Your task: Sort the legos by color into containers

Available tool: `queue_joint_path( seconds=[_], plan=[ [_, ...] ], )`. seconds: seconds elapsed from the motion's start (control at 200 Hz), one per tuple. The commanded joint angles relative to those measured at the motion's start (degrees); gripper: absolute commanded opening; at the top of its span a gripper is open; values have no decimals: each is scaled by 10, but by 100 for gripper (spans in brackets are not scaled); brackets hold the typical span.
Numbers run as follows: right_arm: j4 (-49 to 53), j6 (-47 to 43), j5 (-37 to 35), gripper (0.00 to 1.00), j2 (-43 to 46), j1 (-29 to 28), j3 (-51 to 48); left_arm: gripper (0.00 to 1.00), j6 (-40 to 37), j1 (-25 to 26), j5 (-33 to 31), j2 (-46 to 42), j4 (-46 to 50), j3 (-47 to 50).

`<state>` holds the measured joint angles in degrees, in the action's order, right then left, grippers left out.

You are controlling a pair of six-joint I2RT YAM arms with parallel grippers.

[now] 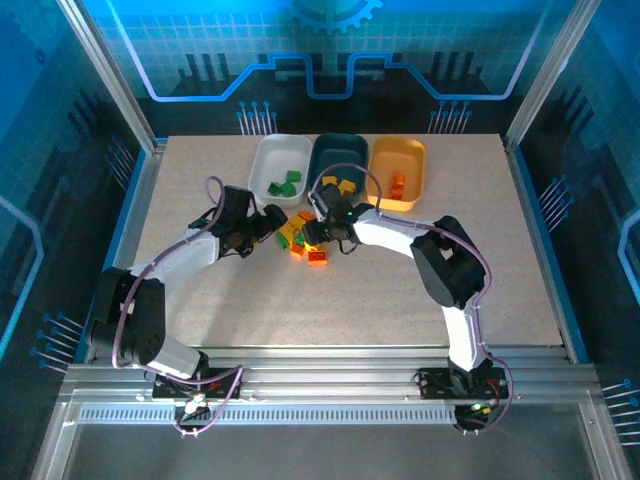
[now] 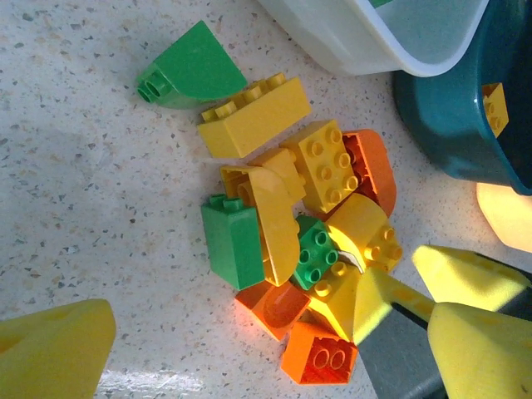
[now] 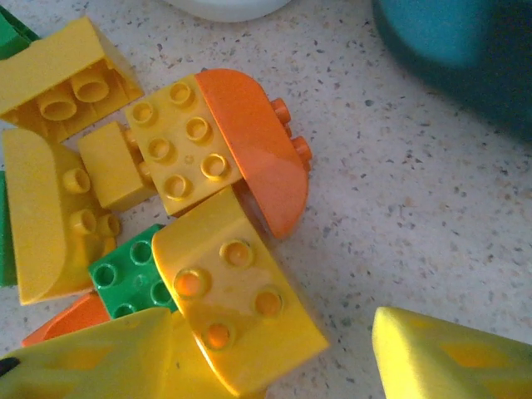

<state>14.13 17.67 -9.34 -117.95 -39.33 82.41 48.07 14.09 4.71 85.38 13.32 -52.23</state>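
Three containers sit in a row at the table's point(image 1: 480, 260) far edge: white tray point(image 1: 262, 158), teal tray point(image 1: 322, 150), yellow-orange tray point(image 1: 412, 152), holding green, yellow and orange bricks respectively. Unsorted legos point(image 1: 300, 242) lie heaped just on the near side of the trays, approx. mid-table. The left gripper point(image 1: 272, 222) and right gripper point(image 1: 318, 232) flank the heap.

Left wrist cam: left gripper point(image 2: 268, 320) is spread wide w/ nothing held, above the heap. A green wedge point(image 2: 195, 71) and a long yellow brick point(image 2: 253, 116) lie on the heap's tray side.

Right wrist cam: right gripper point(image 3: 270, 324) is partly open, straddling a yellow four-stud brick point(image 3: 237, 291). One pad seems against it and the other stands clear, so it's not clamped yet.

Handling: the bricks look light, rigid and glossy, so prob. slippery, esp. the curved tops. Best hold is on flat opposite sidewalls below the studs, not on the slope.
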Motion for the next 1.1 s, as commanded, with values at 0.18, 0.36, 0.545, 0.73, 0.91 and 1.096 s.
queue_joint_path(
  seconds=[0.18,0.36,0.545,0.73,0.91,1.096],
  plan=[
    [16,-26,20,57,-38,1,37,98,-12,-9,-13,20,29,-29],
    [20,-36,24,49,-50,1,47,98,-19,-17,-13,16,36,-30],
    [13,-40,21,43,-38,0,33,98,-28,-25,-14,8,40,-25],
    [-1,-47,18,40,-17,-7,11,98,-32,-27,-14,-1,42,-17],
    [0,-56,17,38,-6,-9,0,98,-38,-28,-15,-12,42,-10],
    [-5,-57,13,37,12,-8,-19,98,-39,-28,-11,-12,40,-8]
  ],
)
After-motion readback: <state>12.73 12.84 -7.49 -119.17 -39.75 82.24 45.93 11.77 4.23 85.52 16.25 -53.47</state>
